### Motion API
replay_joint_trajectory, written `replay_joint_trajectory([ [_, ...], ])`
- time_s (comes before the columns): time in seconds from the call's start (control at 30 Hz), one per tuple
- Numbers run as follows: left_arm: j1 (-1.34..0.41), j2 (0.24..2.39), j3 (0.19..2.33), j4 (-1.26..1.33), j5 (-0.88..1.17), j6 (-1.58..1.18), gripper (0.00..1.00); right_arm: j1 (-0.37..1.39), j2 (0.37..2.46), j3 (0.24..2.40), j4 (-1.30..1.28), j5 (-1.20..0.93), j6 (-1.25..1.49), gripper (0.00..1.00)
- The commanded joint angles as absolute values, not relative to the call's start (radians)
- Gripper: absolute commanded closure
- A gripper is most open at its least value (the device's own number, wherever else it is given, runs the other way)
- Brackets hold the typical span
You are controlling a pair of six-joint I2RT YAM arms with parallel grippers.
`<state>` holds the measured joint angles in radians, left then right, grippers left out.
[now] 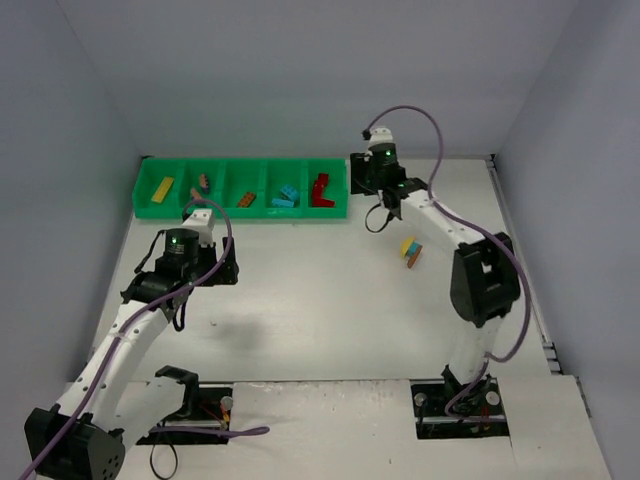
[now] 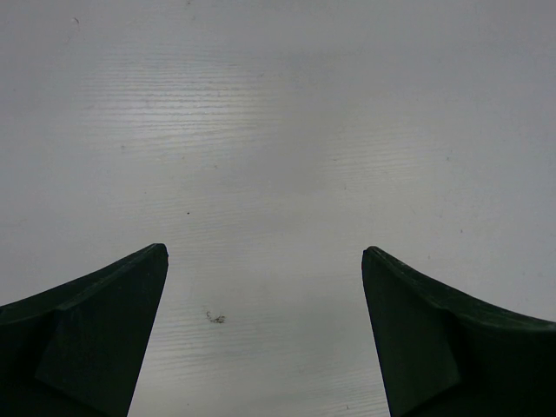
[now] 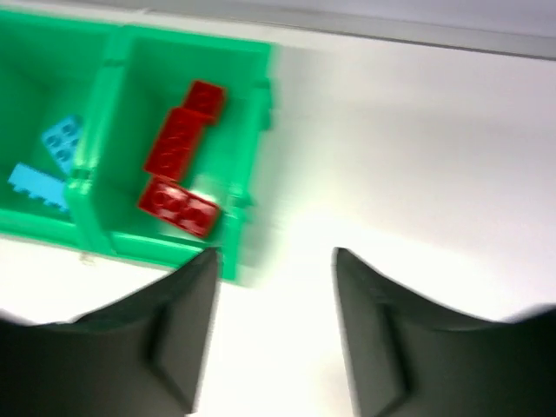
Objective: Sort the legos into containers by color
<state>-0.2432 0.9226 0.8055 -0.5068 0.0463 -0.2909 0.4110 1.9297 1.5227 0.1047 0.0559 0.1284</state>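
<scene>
Top external view: one bright green plastic tray [image 1: 241, 213] of five open square compartments in a row, at the far side of the white table [image 1: 300, 320]. Counting from the tray's left end:
- First compartment: one yellow studded plastic brick [image 1: 162, 187].
- Second: one pinkish brick [image 1: 203, 181], only partly seen, and one darker brick.
- Third: one orange-brown brick [image 1: 246, 199].
- Fourth: two cyan-blue bricks [image 1: 287, 196].
- Fifth: three red bricks [image 1: 321, 190], lying as an L.

Nine bricks inside in all. Outside the tray, to the near right of its right end and well apart from it: one small huddle of three loose bricks [image 1: 411, 250], touching each other, yellow, cyan-blue and orange-red.

Left gripper [image 2: 265, 252]: spread wide, nothing between the fingers, above bare table just in front of the tray's second compartment.

Right gripper [image 3: 274, 252]: parted to a middling gap, holding nothing, hanging just off the near right corner of the tray's red compartment. Right wrist view blurred, yet red and cyan-blue bricks readable in their two compartments.
</scene>
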Motion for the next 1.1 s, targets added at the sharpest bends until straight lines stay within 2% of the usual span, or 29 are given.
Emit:
replay_joint_trajectory([
  [0.0, -0.252, 0.913, 0.825, -0.465, 0.034, -0.278, 0.14, 0.351, 1.760, 1.436, 0.088, 0.124, 0.153, 0.43],
  [0.03, -0.252, 0.914, 0.825, -0.465, 0.035, -0.278, 0.14, 0.322, 1.715, 1.384, 0.046, 0.121, 0.167, 0.37],
  [0.07, -0.252, 0.913, 0.825, -0.465, 0.035, -0.276, 0.14, 0.310, 1.694, 1.358, 0.028, 0.120, 0.178, 0.26],
  [0.13, -0.252, 0.914, 0.825, -0.466, 0.035, -0.278, 0.14, 0.276, 1.640, 1.277, -0.009, 0.124, 0.207, 0.24],
  [0.23, -0.252, 0.917, 0.825, -0.466, 0.034, -0.279, 0.14, 0.244, 1.582, 1.185, -0.069, 0.140, 0.261, 0.28],
  [0.33, -0.252, 0.916, 0.825, -0.466, 0.037, -0.279, 0.14, 0.229, 1.536, 1.112, -0.113, 0.166, 0.322, 0.39],
  [0.43, -0.253, 0.913, 0.825, -0.466, 0.038, -0.279, 0.14, 0.209, 1.506, 1.053, -0.153, 0.192, 0.392, 0.58],
  [0.67, -0.253, 0.905, 0.825, -0.468, 0.034, -0.279, 0.14, 0.192, 1.480, 0.963, -0.206, 0.180, 0.500, 0.63],
  [0.93, -0.253, 0.905, 0.825, -0.472, 0.035, -0.279, 0.14, 0.169, 1.552, 0.962, -0.184, 0.141, 0.532, 0.75],
  [1.07, -0.253, 0.908, 0.825, -0.471, 0.037, -0.279, 0.14, 0.169, 1.555, 0.960, -0.146, 0.115, 0.537, 0.74],
])
